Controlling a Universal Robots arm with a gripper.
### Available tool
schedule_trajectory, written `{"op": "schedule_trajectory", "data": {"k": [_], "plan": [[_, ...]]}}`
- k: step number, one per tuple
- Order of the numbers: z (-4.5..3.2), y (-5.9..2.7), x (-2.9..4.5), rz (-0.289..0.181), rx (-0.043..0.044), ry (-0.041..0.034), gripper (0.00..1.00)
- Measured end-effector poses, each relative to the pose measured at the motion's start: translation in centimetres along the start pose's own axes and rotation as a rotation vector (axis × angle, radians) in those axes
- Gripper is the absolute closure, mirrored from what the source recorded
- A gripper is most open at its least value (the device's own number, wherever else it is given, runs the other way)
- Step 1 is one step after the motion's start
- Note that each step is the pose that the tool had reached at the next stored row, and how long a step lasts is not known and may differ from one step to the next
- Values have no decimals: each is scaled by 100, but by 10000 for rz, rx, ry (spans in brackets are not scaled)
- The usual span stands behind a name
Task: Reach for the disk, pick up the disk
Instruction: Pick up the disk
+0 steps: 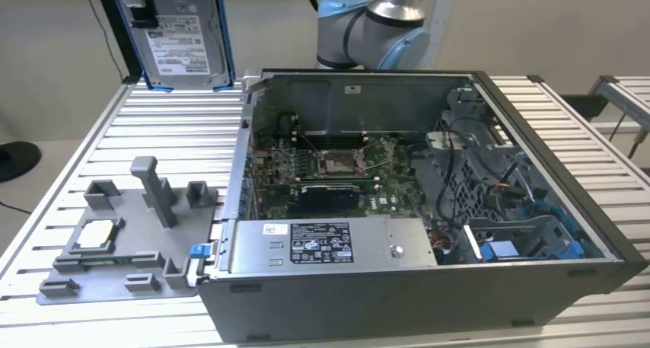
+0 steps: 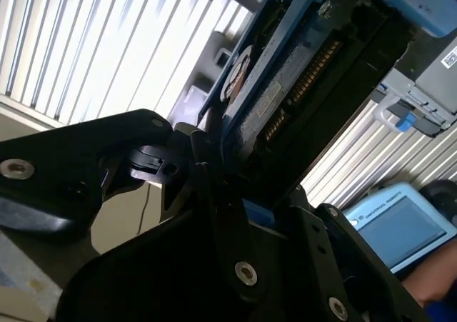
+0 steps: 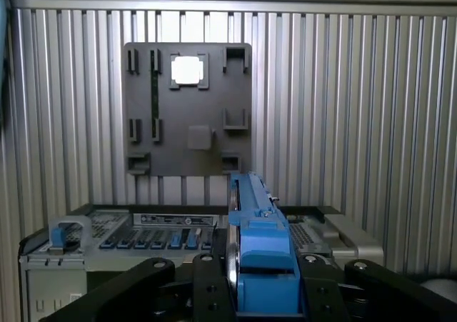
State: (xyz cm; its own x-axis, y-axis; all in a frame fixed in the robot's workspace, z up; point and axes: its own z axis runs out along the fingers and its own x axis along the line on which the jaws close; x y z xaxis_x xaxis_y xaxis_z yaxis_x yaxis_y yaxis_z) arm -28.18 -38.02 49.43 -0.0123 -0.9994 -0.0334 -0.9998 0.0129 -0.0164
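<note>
The disk hangs upright high above the table's far corner at the exterior view's left, its white label and blue carrier frame facing the camera. My gripper is shut on it, and its black fingers clamp the blue frame edge-on in the first wrist view. In the second wrist view the disk shows its metal underside and connector row, rising out from between the gripper fingers. The disk touches neither the table nor the case.
An open computer case takes up the middle and the exterior view's right of the slatted table. A grey fixture plate with a small white-topped chip lies at the left. The arm's base stands behind the case.
</note>
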Motion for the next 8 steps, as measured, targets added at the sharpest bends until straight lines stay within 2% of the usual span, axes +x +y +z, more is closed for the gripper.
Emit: {"op": "schedule_trajectory", "data": {"k": [8], "plan": [[4, -253, -3, 0, 0, 0, 100]]}}
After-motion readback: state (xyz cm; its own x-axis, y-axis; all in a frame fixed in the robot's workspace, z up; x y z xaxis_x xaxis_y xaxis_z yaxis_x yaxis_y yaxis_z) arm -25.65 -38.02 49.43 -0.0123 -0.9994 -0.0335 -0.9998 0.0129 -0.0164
